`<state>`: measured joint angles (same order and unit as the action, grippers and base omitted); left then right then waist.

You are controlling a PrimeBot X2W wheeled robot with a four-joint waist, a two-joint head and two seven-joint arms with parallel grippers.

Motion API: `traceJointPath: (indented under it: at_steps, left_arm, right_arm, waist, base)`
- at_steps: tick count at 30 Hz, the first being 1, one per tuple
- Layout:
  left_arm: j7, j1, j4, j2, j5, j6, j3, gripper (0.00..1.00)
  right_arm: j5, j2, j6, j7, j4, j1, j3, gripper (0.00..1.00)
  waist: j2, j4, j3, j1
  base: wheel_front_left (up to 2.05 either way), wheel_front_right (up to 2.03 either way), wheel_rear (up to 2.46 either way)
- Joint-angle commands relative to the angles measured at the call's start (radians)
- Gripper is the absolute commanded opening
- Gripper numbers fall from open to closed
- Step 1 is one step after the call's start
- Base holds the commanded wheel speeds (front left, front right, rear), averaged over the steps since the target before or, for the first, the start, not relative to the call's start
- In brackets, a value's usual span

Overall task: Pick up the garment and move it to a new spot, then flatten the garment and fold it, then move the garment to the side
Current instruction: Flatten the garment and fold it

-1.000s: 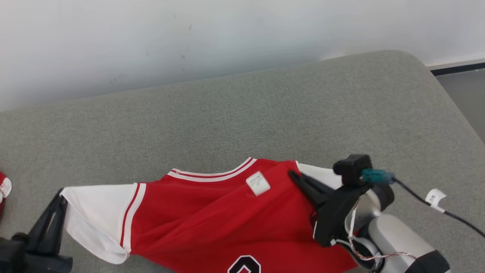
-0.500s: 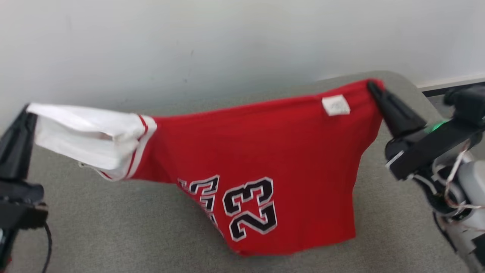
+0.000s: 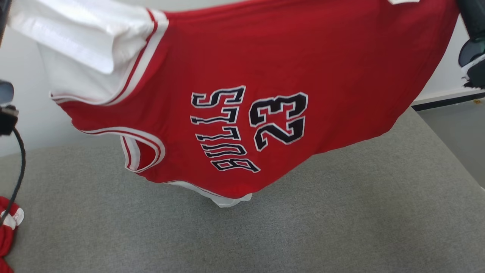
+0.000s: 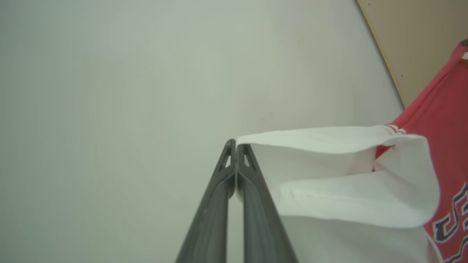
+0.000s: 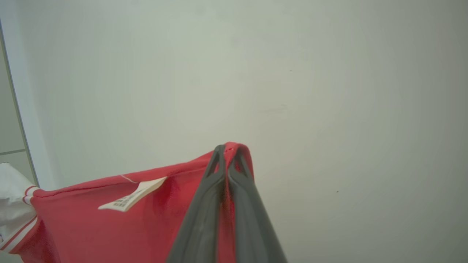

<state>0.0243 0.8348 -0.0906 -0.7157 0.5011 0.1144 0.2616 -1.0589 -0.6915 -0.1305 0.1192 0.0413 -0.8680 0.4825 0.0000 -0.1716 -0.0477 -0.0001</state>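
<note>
**Head and wrist views: garment held aloft over the table.** The garment (image 3: pixel 265 57), a red jersey with a white sleeve (image 3: pixel 87 45), hangs in the air in front of a pale wall (image 3: pixel 22 125) and above a grey cloth-covered table.

- **Surroundings.**
  - A second red-and-white cloth (image 3: pixel 7 227) lies at the table's left edge, well apart from the jersey.
  - A black cable (image 3: pixel 19 163) droops down the left margin, in front of the wall.
  - To the right, a dark skirting strip (image 3: pixel 447 101) borders a grey floor (image 3: pixel 458 136).
  - The spread cloth screens much of the wall behind it.
- **Hands.**
  - The left hand (image 4: pixel 236 146) is clenched on the hem of the white sleeve.
  - The right hand (image 5: pixel 228 149) is clenched on a red corner, near a white label (image 5: pixel 131 199).
- **Orientation.**
  - The jersey is stretched sideways, and its long axis runs left to right between the two hands.
  - The taut top edge is roughly level, and the body sags below it.
  - The lettering "BULLS" (image 3: pixel 223 129) climbs the head view, with B lowest, and sits beside the number 23 (image 3: pixel 280 119).
  - The trimmed neck opening (image 3: pixel 142 151) faces the lower left.
  - The lowest white fold (image 3: pixel 227 199) hangs close over the table; whether it touches the table cannot be told.
</note>
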Motion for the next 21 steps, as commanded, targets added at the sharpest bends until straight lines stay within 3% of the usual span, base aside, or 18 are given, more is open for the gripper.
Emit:
traceJointPath:
  at_steps: [1,8,14,21]
  left_arm:
    - [-0.014,0.040,0.017,-0.010,0.002,0.004,0.015,0.00]
    - [-0.085,0.202,0.101,0.002,0.077,0.014,0.088,0.00]
    - [-0.196,0.246,0.172,0.067,0.245,0.003,0.090,0.00]
    - [-0.251,0.291,0.283,0.139,0.287,-0.035,0.107,0.00]
  right_arm:
    - [-0.020,-0.020,0.000,0.008,0.016,-0.027,0.014,0.00]
    - [-0.063,-0.064,0.000,-0.008,0.089,-0.121,0.087,0.00]
    - [-0.096,-0.078,0.000,-0.032,0.115,-0.139,0.158,0.00]
    - [-0.108,-0.028,0.000,-0.040,0.201,-0.190,0.254,0.00]
  waist:
    - [0.0000,0.000,-0.008,0.0001]
    - [0.0000,0.005,-0.022,0.0001]
    - [0.0000,0.017,-0.005,0.0001]
    - [0.0000,0.038,0.069,0.0001]
  base:
    - [0.00,0.00,0.00]
    - [0.00,0.00,0.00]
    - [0.00,0.00,0.00]
    - [0.00,0.00,0.00]
